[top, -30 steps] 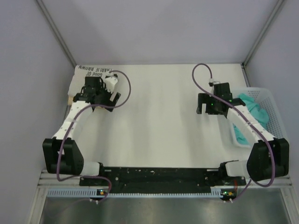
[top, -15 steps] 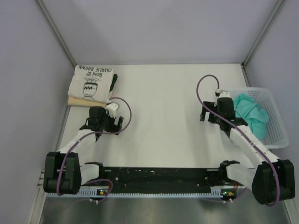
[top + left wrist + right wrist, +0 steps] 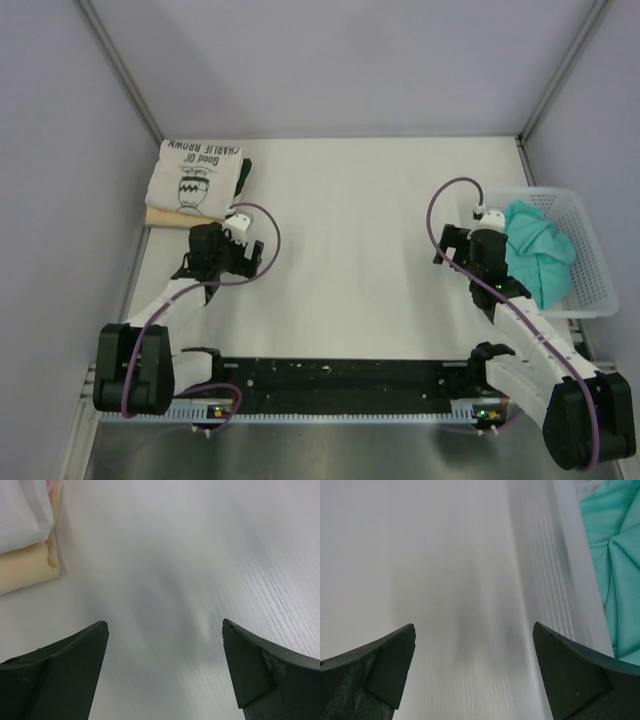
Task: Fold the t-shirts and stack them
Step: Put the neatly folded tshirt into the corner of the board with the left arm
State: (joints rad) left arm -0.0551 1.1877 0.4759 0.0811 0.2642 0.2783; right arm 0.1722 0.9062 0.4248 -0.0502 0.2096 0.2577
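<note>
Hovering over bare table (image 3: 340,200), both arms carry nothing.

Landmark for positions: the white mesh basket (image 3: 592,290), which sits at the right edge of the table.

- Teal t-shirt (image 3: 538,252): crumpled and unfolded inside the basket, filling most of it. In the right wrist view its folds show beyond the basket's near wall.
- Right gripper (image 3: 474,625): just beside the basket, on the side facing the table's middle and outside the wall. Jaws spread wide, with only table surface between the fingertips. No contact with the basket or the teal cloth can be seen.
- Folded stack: well apart from the basket, across the full width of the table at the far left corner. On top is the white t-shirt (image 3: 192,180), print side up, with the black "Good ol' Charlie Brown" lettering toward the back wall. Its dark green part (image 3: 243,172) lies on the edge facing the basket.
- Pale yellow t-shirt (image 3: 25,570): folded, under the white one, with its edge sticking out on the near side. A pink sliver (image 3: 50,484) shows between the layers in the left wrist view; what it belongs to cannot be told.
- Left gripper (image 3: 164,622): far from the basket, near the stack's near edge but apart from it. Jaws wide open, nothing held, bare table between them.
</note>
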